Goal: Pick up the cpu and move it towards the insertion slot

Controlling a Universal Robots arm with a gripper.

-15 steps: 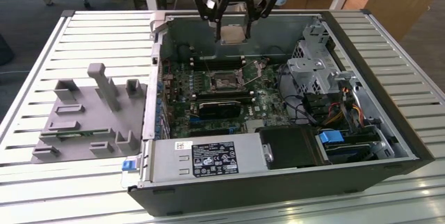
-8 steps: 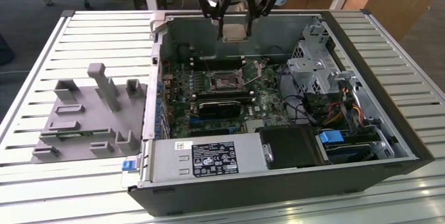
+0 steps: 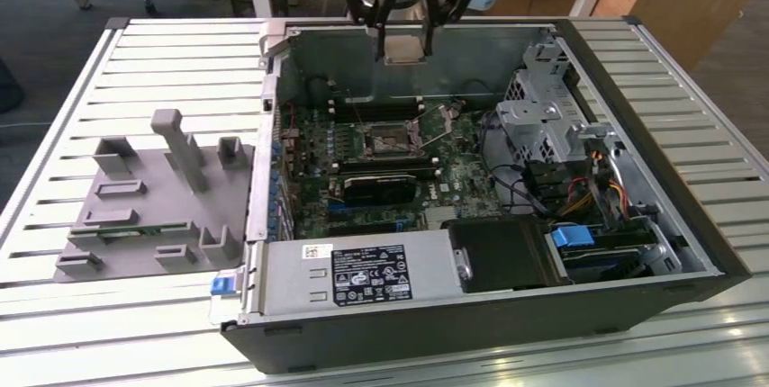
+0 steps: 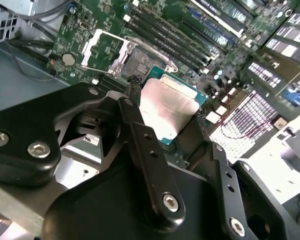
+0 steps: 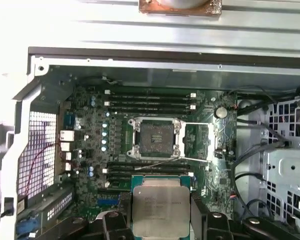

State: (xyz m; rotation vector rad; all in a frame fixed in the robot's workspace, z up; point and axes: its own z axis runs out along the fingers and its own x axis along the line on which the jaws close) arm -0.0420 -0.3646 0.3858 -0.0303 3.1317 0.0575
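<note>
Silvery metal tops the small flat square cpu (image 5: 160,209), rimmed by a thin green board edge; its lid looks dull and faintly smudged in both wrist views. The black pincer (image 4: 166,116) pinches the cpu by two opposite edges and holds it in the air above the green motherboard (image 5: 90,150). The insertion slot (image 5: 157,138), a dark-centred square socket framed by a silvery bracket with a thin lever, lies open on the motherboard, apart from the cpu. In the exterior view the pincer (image 3: 405,49) hangs over the open grey computer case (image 3: 673,135).
</note>
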